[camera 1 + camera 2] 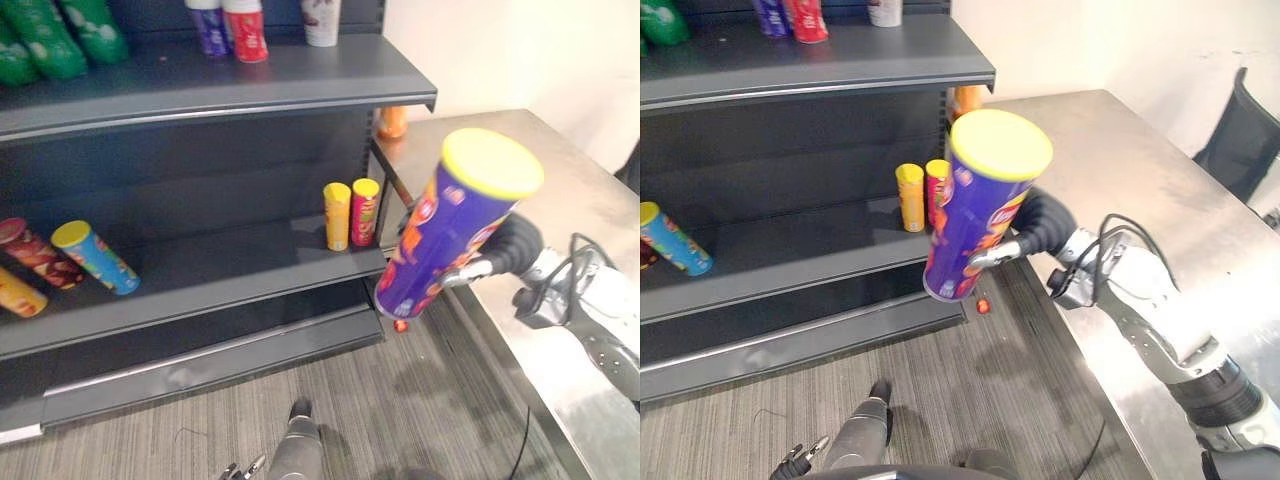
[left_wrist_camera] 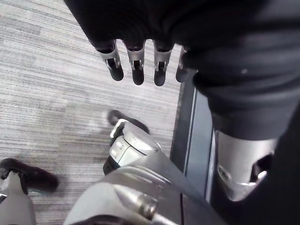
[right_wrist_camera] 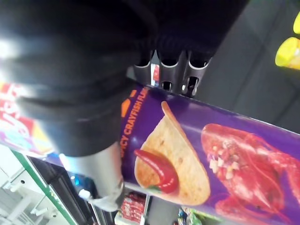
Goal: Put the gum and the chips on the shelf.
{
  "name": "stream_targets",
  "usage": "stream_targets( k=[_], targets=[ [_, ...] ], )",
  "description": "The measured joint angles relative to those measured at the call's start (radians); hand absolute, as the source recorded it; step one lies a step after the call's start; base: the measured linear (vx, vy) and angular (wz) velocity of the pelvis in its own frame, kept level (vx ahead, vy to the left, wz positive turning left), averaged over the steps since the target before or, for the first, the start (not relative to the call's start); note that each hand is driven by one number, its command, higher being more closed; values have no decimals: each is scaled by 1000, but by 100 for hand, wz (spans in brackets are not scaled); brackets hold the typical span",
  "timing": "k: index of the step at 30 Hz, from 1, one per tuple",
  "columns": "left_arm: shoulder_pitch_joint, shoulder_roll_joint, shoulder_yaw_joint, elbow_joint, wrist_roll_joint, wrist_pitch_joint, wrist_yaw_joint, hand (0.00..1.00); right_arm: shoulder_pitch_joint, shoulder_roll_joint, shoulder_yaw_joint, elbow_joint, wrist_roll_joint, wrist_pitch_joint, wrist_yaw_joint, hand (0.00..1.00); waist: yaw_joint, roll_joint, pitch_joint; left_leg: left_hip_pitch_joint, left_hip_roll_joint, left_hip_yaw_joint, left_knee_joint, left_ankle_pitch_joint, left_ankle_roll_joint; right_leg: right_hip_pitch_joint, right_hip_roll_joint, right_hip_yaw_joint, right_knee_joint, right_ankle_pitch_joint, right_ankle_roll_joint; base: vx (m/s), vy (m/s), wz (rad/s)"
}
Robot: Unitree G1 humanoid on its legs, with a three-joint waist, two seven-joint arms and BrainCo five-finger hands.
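A purple chips can (image 1: 450, 220) with a yellow lid hangs tilted in the air, off the right end of the dark shelf unit. My right hand (image 1: 505, 250) is shut round its middle; the right wrist view shows the fingers (image 3: 171, 75) wrapped over the can (image 3: 211, 159). The can's base is level with the middle shelf board (image 1: 200, 275), just outside its right corner. My left hand (image 1: 290, 455) hangs low over the carpet, holding nothing, its fingers (image 2: 136, 65) straight.
Two small upright cans, yellow (image 1: 338, 215) and red (image 1: 364, 210), stand at the middle board's right end. Three cans stand at its left, one blue (image 1: 95, 257). Small tubs (image 1: 247, 35) and green bottles (image 1: 45, 40) are on the top board. A steel table (image 1: 580, 200) stands at the right.
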Motion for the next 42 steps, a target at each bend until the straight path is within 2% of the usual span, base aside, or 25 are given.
stream_targets(
  k=[1, 2, 3, 4, 5, 6, 7, 9, 12, 19, 22, 24, 25, 30, 36, 39, 42],
  targets=[
    [10, -2, -2, 0, 0, 3, 0, 0, 44, 8, -35, 0, 0, -5, -5, 100, -8, 15, -24, 30, 45, 82, 47, -44, 10, 0, -4, -33, 4, 0, 2, 16, 81, 66],
    [6, -4, -7, -3, 5, 4, -1, 0, 70, 12, -52, 1, -1, -9, -10, 100, -21, 23, -30, 47, 52, 133, 4, -53, 2, 1, -3, -51, 9, 0, 4, 31, 69, 85],
    [7, 10, -16, -4, 5, 7, -2, 0, 101, 22, -65, 5, -2, -11, -15, 100, -36, 7, -31, 67, 29, 172, -53, -34, -6, -1, -11, -71, 6, -2, 6, -6, 50, 126],
    [8, 23, -30, -8, 4, 7, -2, 0, 129, 22, -71, 16, -7, -6, -15, 100, -61, -8, -46, 94, -35, 160, -213, 30, -41, 7, -36, -75, -76, -3, 6, -3, 105, 170],
    [-7, 18, -31, -5, 5, 11, -1, 0, 164, 28, -101, 31, -7, -6, -13, 100, -81, 2, -69, 150, -39, 227, -346, 26, -45, 41, -63, -154, -161, 55, 47, 6, 144, 161],
    [-10, 17, -32, -2, 9, 11, -2, 0, 177, 51, -120, 46, -7, -6, -13, 100, -83, 9, -72, 155, -27, 273, -347, 10, -67, 52, -63, -181, -180, 64, 52, 65, 157, 159],
    [-2, 16, -40, 5, 36, 16, -3, 0, 189, 118, -144, 94, -7, 2, -21, 100, -87, 18, -71, 180, -37, 302, -410, 65, -118, 78, -71, -225, -199, 76, 63, 45, 116, 102],
    [0, 26, -93, 13, 47, 19, -6, 0, 192, 144, -144, 130, -8, 11, -29, 100, -67, 17, -73, 225, -77, 281, -501, 116, -107, 101, -82, -229, -224, 94, 63, 23, 121, 68],
    [6, 45, -125, 33, 81, 24, -14, 0, 181, 179, -143, 138, -8, 11, -26, 100, -60, 14, -74, 257, -100, 263, -579, 158, -101, 108, -81, -213, -239, 114, 56, -20, 93, 26],
    [9, 52, -141, 35, 83, 32, -16, 0, 134, 184, -69, 202, -8, 11, -35, 100, -64, 22, -76, 295, -100, 277, -690, 237, -102, 86, -63, -164, -261, 127, 72, -70, 30, -13],
    [15, 47, -143, 35, 83, 33, -16, 0, 126, 185, -67, 205, -8, 11, -38, 100, -64, 37, -81, 296, -95, 279, -694, 239, -105, 81, -57, -152, -258, 127, 72, -73, 8, -8],
    [20, 45, -144, 34, 83, 33, -15, 0, 110, 201, -67, 205, -22, 9, -46, 100, -64, 57, -87, 292, -90, 281, -694, 242, -108, 73, -53, -142, -259, 130, 68, -34, 17, -10],
    [26, 46, -163, 32, 82, 32, -3, 0, 81, 245, -66, 276, -87, 4, -116, 100, -64, 74, -35, 287, -103, 245, -692, 236, -120, 93, -57, -143, -328, 167, 99, 0, 0, 0],
    [26, 46, -163, 32, 82, 32, -3, 0, 79, 245, -66, 285, -87, 4, -116, 100, -63, 74, -35, 287, -103, 244, -692, 236, -120, 92, -57, -142, -328, 167, 99, 0, 0, 0],
    [43, 46, -159, 32, 77, 32, -2, 0, -27, 259, -67, 517, -87, 5, -154, 100, -56, 78, -30, 288, -104, 239, -688, 237, -120, 85, -55, -121, -328, 174, 101, 1, -1, -6],
    [47, 45, -140, 31, 65, 32, -2, 0, -83, 260, -69, 600, -88, 5, -176, 100, -52, 79, -2, 290, -112, 201, -688, 237, -120, 82, -50, -109, -328, 179, 100, 4, 2, -11],
    [45, 43, -139, 30, 62, 32, 0, 0, -131, 266, -71, 659, -113, 5, -201, 100, -32, 80, 17, 289, -116, 132, -689, 236, -121, 70, -50, -85, -326, 184, 100, 5, -3, -16]
  ],
)
